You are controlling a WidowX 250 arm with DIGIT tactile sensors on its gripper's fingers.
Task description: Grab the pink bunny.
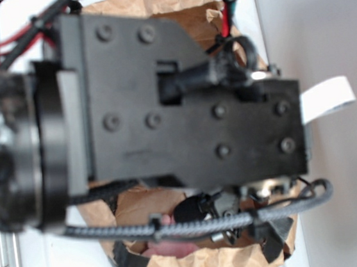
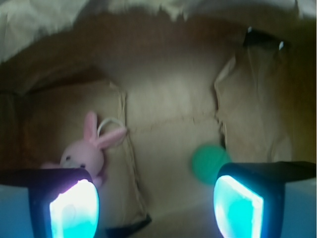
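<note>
In the wrist view the pink bunny [image 2: 88,151] lies on the floor of a brown paper bag [image 2: 168,99], at the left, ears pointing up and right. My gripper [image 2: 156,208] is open, its glowing pads [image 2: 74,210] wide apart with nothing held between them. The bunny sits just beyond the left finger, partly hidden by it. In the exterior view my arm blocks most of the bag [image 1: 200,266]; a strip of pink [image 1: 172,247] shows inside, under the arm.
A green ball [image 2: 209,162] rests on the bag floor just past the right finger. Creased bag walls rise on all sides. Black tape is stuck on the bag's rim. A white strip [image 1: 326,98] sticks out to the right of my gripper.
</note>
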